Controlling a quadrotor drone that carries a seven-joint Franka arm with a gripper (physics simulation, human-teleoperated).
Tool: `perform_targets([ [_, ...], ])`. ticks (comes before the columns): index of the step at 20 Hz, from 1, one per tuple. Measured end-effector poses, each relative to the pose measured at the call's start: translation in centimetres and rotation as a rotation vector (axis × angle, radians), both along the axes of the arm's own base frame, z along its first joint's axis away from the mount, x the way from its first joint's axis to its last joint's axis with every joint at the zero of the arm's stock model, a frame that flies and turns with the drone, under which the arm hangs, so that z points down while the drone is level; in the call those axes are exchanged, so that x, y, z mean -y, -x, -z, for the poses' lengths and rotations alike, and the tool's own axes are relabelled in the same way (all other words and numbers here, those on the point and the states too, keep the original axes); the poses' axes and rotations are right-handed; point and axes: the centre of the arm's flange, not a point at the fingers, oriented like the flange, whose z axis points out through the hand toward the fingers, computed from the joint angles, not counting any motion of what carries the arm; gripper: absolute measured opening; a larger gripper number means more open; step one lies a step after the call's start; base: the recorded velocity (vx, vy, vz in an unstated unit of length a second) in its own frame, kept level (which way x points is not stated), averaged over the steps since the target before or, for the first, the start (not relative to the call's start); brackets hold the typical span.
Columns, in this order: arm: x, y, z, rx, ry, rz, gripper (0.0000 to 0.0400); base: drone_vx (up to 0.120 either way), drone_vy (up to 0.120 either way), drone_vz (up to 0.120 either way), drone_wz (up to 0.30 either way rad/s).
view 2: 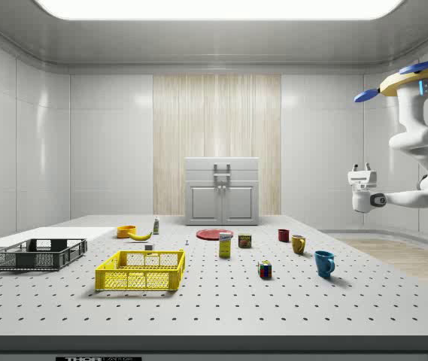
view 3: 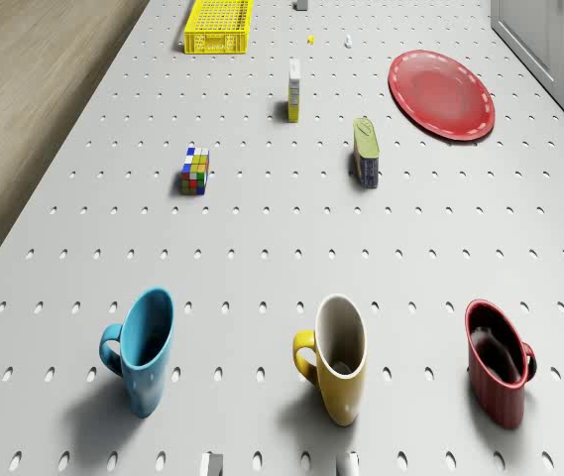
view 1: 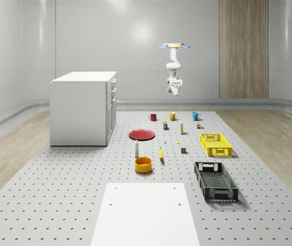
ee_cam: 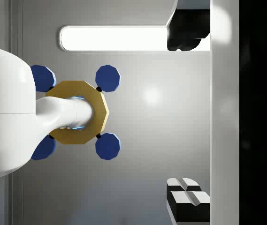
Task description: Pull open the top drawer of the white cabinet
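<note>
Progress: nothing done yet — every drawer front sits flush; the approach, grasp and pull all remain.
White cabinet (view 1: 81, 108): boxy, matte, at the whole-scene view's left on the pegboard table (view 1: 58, 195); its top drawer (view 2: 222, 167) is shut, with a slim horizontal bar handle.
Drone (view 1: 174, 46): a gold octagonal body with blue rotors, hovering high over the table's far end, above the mugs and well apart from the cabinet.
Gripper (view 2: 359, 172): white, carrying nothing — how far the fingers are parted I cannot tell.
Yellow mug (view 3: 336, 358): glossy, rounded, between a blue one and a red one.
</note>
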Motion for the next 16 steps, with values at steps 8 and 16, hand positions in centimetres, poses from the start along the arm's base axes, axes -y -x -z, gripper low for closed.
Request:
perform_targets([
  [8, 0.0, 0.3, -5.6, 0.006, 0.0, 0.0, 0.0321, 0.0, 0.0, 0.0, 0.0],
  [16, 6.5, 0.0, -5.9, 0.004, -0.721, 0.001, 0.032, 0.0, -0.02, 0.0, 0.0],
])
